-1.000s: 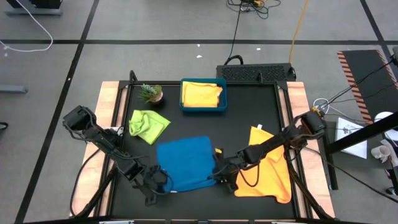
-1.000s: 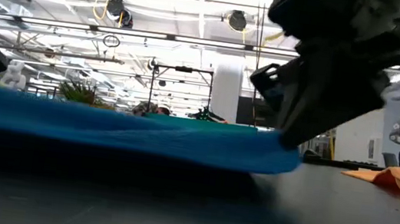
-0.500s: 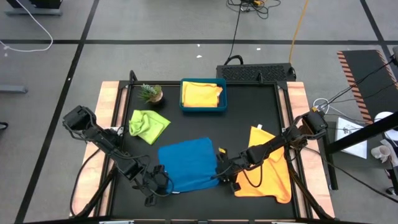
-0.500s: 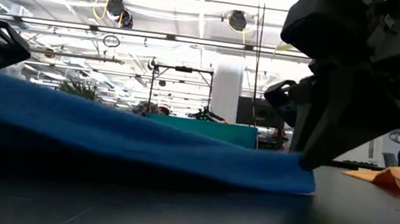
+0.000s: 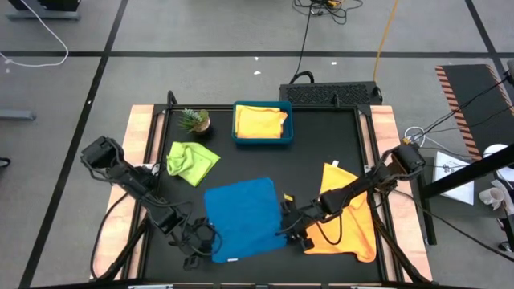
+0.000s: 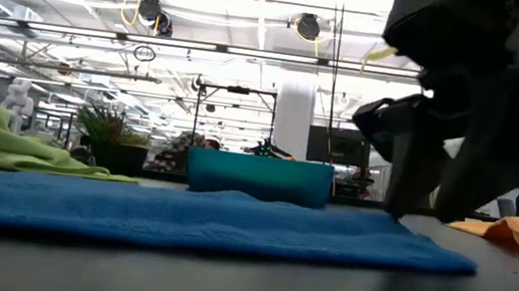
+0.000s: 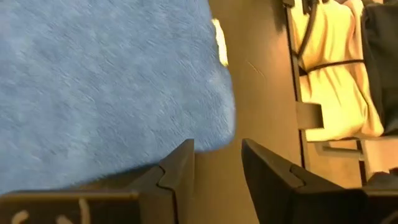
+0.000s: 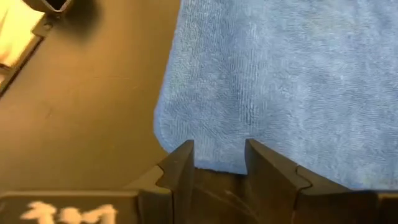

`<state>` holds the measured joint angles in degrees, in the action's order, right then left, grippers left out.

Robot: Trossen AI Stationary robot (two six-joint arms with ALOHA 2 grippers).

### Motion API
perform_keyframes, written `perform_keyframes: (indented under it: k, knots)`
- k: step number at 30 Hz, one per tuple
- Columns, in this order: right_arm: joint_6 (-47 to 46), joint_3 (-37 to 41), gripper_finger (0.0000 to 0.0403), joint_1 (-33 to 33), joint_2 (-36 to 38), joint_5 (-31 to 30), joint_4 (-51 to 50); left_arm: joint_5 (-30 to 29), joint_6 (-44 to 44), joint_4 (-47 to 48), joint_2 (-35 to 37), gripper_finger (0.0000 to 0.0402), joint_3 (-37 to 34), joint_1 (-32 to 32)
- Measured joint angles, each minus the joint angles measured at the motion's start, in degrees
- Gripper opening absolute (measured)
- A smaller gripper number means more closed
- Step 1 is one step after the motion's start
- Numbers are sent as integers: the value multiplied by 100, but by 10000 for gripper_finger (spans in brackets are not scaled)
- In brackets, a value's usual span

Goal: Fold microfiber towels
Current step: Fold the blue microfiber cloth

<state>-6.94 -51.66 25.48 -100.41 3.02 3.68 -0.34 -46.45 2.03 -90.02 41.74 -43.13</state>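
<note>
The blue towel (image 5: 243,218) lies spread flat on the tabletop (image 5: 337,144), close to the front edge and a little left of the middle. The left gripper (image 5: 202,245) is at the towel's front left corner, low over the tabletop; in its wrist view the two fingers (image 7: 177,174) stand apart with the towel's edge just in front of them and nothing between them, so it is released. The right gripper (image 5: 291,233) is at the towel's front right corner; its fingers (image 8: 177,165) are also apart, the corner of the towel lies just before the gap, and it grasps nothing.

An orange towel (image 5: 345,217) lies loosely near the right edge, partly under the right arm. A lime green towel (image 5: 191,160) is crumpled near the left edge. A yellow towel (image 5: 259,120) lies folded in the teal tray (image 5: 263,142) at the back edge, and a small plant (image 5: 193,120) stands just left of the tray.
</note>
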Motion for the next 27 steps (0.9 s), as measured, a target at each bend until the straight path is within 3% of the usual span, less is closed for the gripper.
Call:
perform_keyframes:
  k: [7, 12, 17, 27]
  knots:
    - [-73, -2, 133, 129, 467, -446, -433, -445, 64, -27, -65, 110, 18, -181]
    - [-55, -2, 134, 277, 608, -441, -412, -383, 425, 3, -656, 84, 402, -243]
    - [-18, -6, 145, 478, 379, -429, -88, -219, 721, 424, -1169, 63, 1033, -243]
    - [53, -3, 164, 679, -99, -422, 293, -283, 862, 1562, -1276, 52, 1772, -241]
